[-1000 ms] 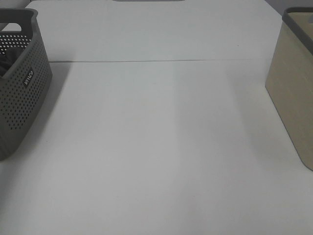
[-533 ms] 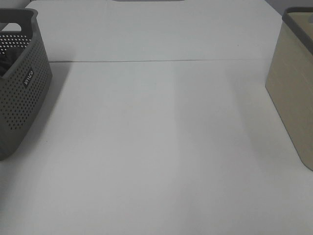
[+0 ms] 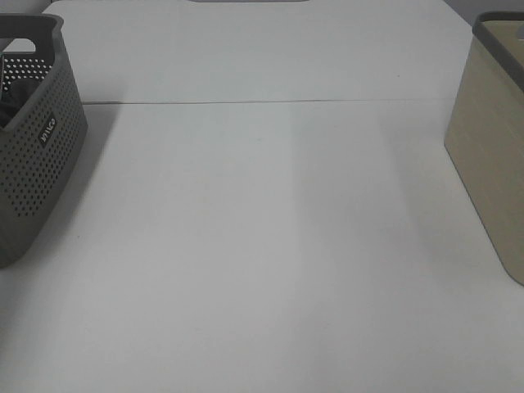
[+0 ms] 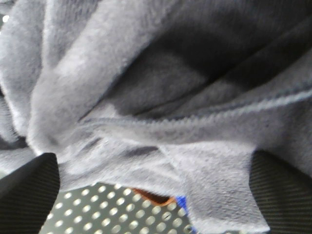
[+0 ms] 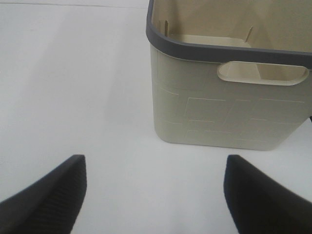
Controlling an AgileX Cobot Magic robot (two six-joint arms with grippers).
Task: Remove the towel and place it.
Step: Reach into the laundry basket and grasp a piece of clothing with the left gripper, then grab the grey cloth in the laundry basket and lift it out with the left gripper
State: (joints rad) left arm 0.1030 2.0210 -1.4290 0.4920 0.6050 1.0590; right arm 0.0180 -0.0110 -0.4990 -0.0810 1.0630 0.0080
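Note:
The dark grey towel [image 4: 161, 97] fills the left wrist view in bunched folds, lying inside the grey perforated basket [image 3: 41, 155] at the table's left edge. A dark bit of the towel [image 3: 6, 110] shows in the basket's open top. My left gripper [image 4: 156, 195] is open, with its fingers [image 4: 27, 195] on either side of a hanging towel fold, well above the basket's bottom [image 4: 107, 209]. My right gripper [image 5: 156, 195] stands open and empty over the white table, facing the beige bin [image 5: 229, 112]. Neither arm shows in the exterior high view.
The beige bin [image 3: 491, 164] with a dark rim stands at the table's right edge, with nothing visible inside it. A scrap of orange and blue [image 4: 180, 201] peeks out under the towel. A seam [image 3: 262, 101] crosses the white table.
Dark shapes inside the basket have shifted slightly. Nothing else differs.

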